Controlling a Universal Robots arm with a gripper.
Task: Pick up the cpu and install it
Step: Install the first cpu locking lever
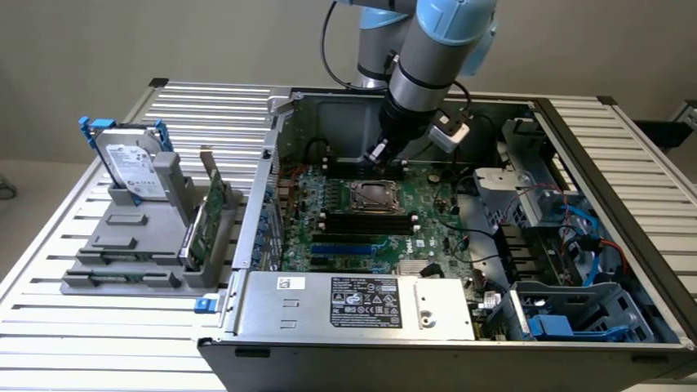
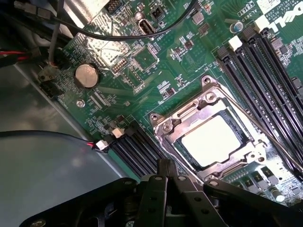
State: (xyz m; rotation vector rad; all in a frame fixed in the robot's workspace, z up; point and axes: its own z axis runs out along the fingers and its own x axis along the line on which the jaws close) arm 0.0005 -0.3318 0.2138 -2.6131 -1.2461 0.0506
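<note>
Over the open computer case (image 1: 610,245), in the exterior view, we logged the gripper (image 1: 378,152) hanging just above the motherboard (image 1: 360,229), close to the far side of the socket (image 1: 373,195). From that angle we could not tell whether the claw was released or clenched. A hard drive (image 1: 133,170) and a green circuit card (image 1: 202,219) stood in a grey holder (image 1: 130,245) on the slatted table (image 1: 65,327), at the exterior view's left, well apart from the arm. In the wrist view we saw the cpu (image 2: 210,140) lying flat inside the socket frame (image 2: 208,97), its pale top bright under glare, with the memory slots (image 2: 265,71) beside it and a coin cell (image 2: 87,75) further off. The gripper's dark body (image 2: 161,198) edged the picture; its fingertips were together, so the claw was clenched, with nothing in it. We judged the risks to be a chip seated slightly askew, which would bend socket pins, and the loose black cable (image 2: 118,35) snagging the wrist. Seating detail came from the wrist view alone; arm clearance against the case walls came from the exterior view.
</note>
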